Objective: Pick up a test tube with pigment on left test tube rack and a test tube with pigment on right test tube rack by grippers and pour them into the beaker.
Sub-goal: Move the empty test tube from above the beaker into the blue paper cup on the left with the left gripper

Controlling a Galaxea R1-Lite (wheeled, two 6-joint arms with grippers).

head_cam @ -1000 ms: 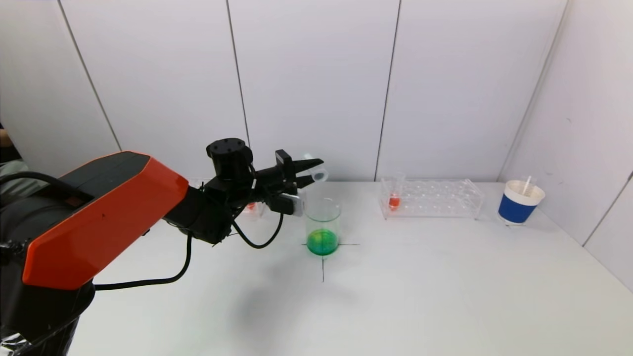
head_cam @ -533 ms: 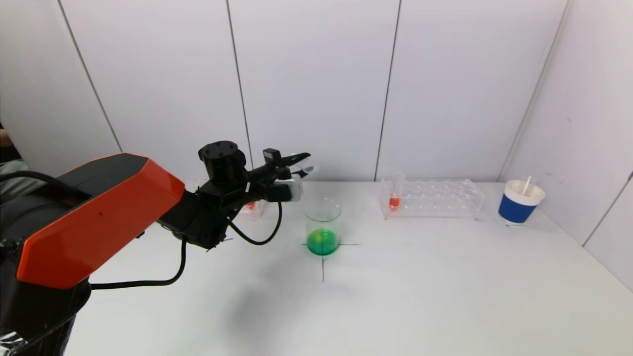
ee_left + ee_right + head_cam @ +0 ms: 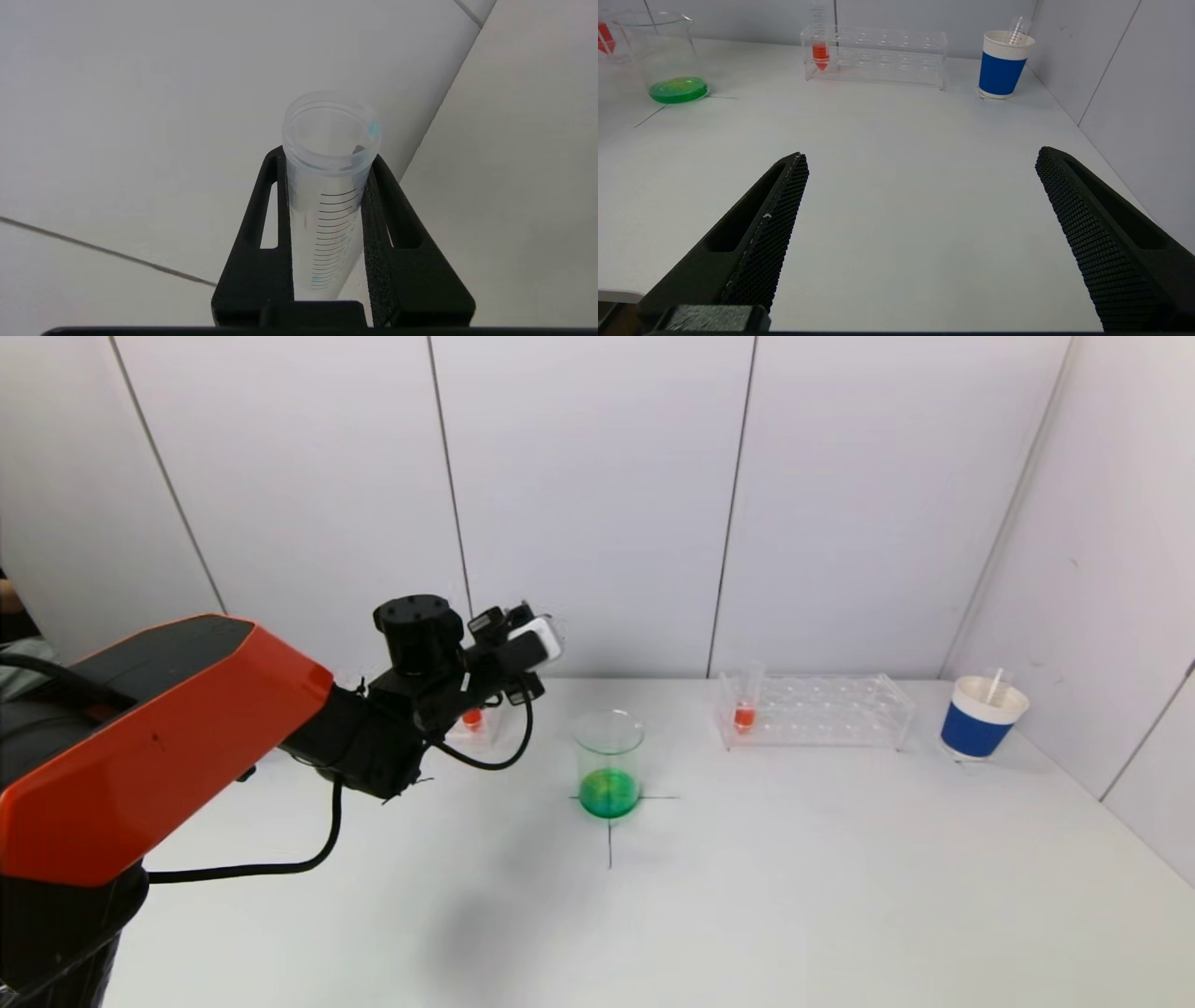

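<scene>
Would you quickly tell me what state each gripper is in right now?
Left gripper: closed on an emptied test tube, raised left of the beaker.
Right gripper: open, holding nothing, raised over the table.

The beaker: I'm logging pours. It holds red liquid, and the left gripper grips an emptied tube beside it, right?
Not quite: the liquid in the beaker is green, as the head view shows. The left gripper does grip an emptied test tube beside it.

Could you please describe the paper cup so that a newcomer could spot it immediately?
Start at the white table and follow its far edge to the right corner by the wall. Past the clear right test tube rack stands the paper cup: the only opaque vessel, blue-banded with a white rim.
</scene>
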